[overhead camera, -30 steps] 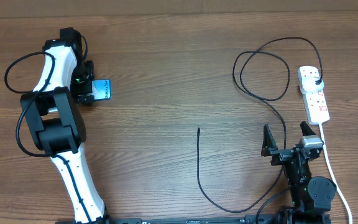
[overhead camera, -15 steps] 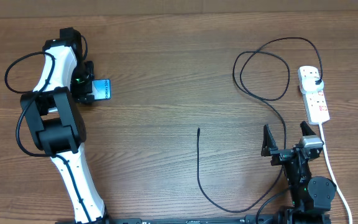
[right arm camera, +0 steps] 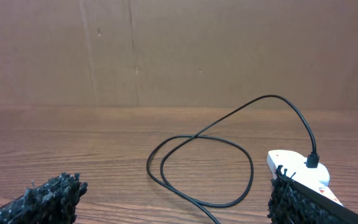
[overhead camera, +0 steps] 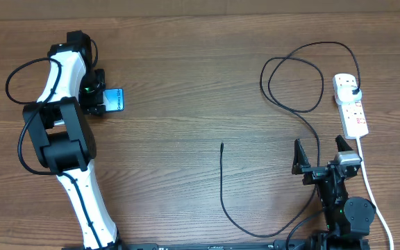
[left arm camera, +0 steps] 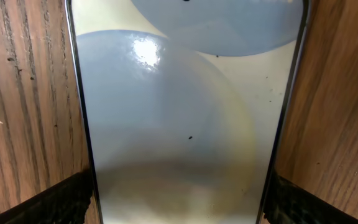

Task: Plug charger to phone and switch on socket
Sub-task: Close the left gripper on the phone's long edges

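Overhead, left hand [overhead camera: 99,99] straddled the phone [overhead camera: 115,98], perhaps to steady it, grip unclear; right hand [overhead camera: 320,156] stood wide open, empty.

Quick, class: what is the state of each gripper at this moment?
Left gripper: fingers astride the phone, close to its edges; a firm grip cannot be told.
Right gripper: open, holding nothing.

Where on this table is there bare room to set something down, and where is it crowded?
Widest bare wood: the middle, between the phone beside the left arm and the loose end of the charger cable. Crowded: the right side, where cable loops, the power strip, its white cord and the right arm sit close.
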`<state>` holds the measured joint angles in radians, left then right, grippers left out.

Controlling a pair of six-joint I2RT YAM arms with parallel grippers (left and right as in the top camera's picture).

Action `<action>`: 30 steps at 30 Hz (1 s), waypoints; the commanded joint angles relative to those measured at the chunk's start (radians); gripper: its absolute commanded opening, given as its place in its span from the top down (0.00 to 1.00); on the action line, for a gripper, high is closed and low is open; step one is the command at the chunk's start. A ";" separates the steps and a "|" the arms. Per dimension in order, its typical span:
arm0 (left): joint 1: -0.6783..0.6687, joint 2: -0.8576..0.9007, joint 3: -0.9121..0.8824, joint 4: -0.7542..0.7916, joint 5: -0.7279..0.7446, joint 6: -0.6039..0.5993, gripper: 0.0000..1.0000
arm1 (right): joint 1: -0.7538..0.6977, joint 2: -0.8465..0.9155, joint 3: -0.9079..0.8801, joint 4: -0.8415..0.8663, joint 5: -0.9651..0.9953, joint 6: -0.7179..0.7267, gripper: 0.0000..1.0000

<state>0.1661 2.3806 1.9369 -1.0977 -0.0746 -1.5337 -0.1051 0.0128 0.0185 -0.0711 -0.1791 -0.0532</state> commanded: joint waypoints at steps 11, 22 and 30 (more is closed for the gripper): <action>-0.003 0.069 -0.051 0.014 0.040 0.012 0.32 | -0.006 -0.010 -0.011 0.005 -0.002 -0.005 0.00; -0.003 0.069 -0.051 0.014 0.038 0.012 0.59 | -0.006 -0.010 -0.011 0.005 -0.002 -0.005 0.00; -0.003 0.069 -0.051 0.013 0.038 0.012 0.94 | -0.006 -0.010 -0.011 0.005 -0.002 -0.005 0.00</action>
<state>0.1661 2.3787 1.9369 -1.0962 -0.0731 -1.5299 -0.1051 0.0128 0.0185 -0.0711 -0.1791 -0.0528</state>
